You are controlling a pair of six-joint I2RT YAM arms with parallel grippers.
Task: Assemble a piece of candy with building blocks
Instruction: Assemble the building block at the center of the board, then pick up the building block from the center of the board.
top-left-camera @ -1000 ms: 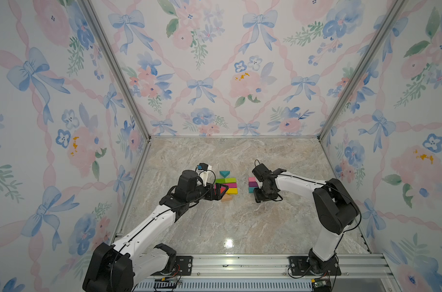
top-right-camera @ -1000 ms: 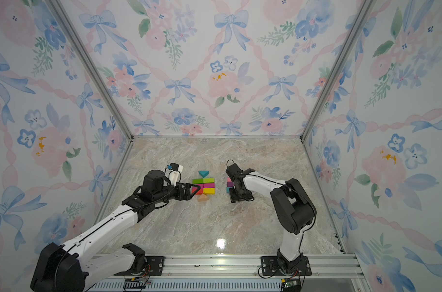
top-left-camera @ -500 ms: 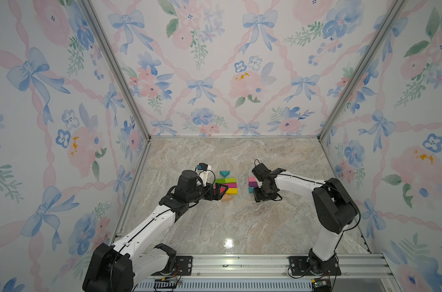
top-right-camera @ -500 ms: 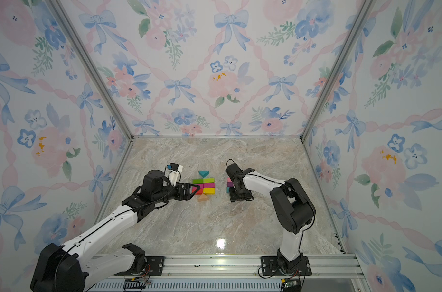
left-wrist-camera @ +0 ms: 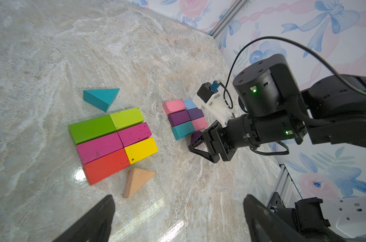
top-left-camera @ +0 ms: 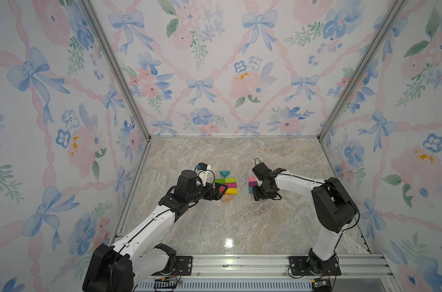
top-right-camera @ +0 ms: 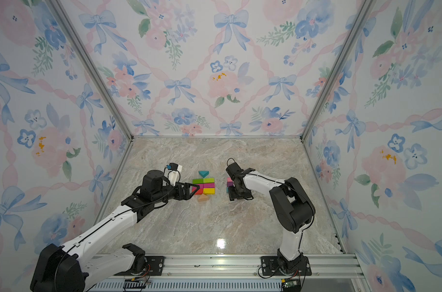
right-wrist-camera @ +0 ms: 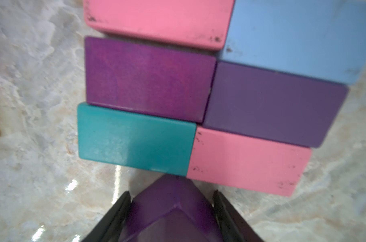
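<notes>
Two clusters of building blocks lie flat on the marble floor. Green, lime, magenta, red and yellow rectangles form one, with a teal wedge and a tan wedge at its ends. My left gripper hovers open and empty beside the tan wedge. The other cluster holds pink, light blue, purple and teal rectangles. My right gripper is opening around a purple wedge, whose tip touches the seam between the teal block and the pink block.
Floral walls with aluminium corner posts enclose the floor on three sides. A metal rail carrying both arm bases runs along the front. Bare marble lies between the blocks and that rail.
</notes>
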